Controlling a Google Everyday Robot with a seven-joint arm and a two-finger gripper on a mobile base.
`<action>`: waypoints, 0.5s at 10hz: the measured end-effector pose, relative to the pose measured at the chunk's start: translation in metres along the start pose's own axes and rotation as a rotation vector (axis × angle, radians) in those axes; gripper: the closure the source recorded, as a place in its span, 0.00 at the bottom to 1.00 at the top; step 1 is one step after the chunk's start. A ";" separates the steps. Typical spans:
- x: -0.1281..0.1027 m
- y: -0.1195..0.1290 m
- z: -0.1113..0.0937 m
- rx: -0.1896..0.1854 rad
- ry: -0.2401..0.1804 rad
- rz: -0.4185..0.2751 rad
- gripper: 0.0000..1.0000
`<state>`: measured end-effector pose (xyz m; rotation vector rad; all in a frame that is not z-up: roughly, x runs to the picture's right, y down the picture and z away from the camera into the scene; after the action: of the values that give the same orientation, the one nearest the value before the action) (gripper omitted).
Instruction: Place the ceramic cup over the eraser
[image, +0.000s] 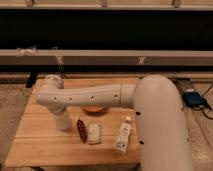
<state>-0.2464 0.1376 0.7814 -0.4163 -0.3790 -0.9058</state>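
Note:
My arm reaches from the right across the wooden table and bends down at the left. My gripper is at the arm's lower end, above the table top on the left side. A white tapered shape there may be the ceramic cup, but I cannot tell it apart from the gripper. The black eraser is hidden.
An orange bowl shows only partly under the arm. A slim dark red object, a pale whitish-grey block and a white capped bottle lie along the front middle. A dark wall with a rail runs behind the table.

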 end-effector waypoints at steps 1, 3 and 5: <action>0.002 -0.001 -0.001 0.006 0.007 0.001 0.20; 0.005 -0.008 -0.011 0.011 0.005 -0.011 0.20; 0.015 -0.016 -0.032 -0.010 -0.021 -0.031 0.20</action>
<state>-0.2464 0.1030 0.7638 -0.4306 -0.4011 -0.9343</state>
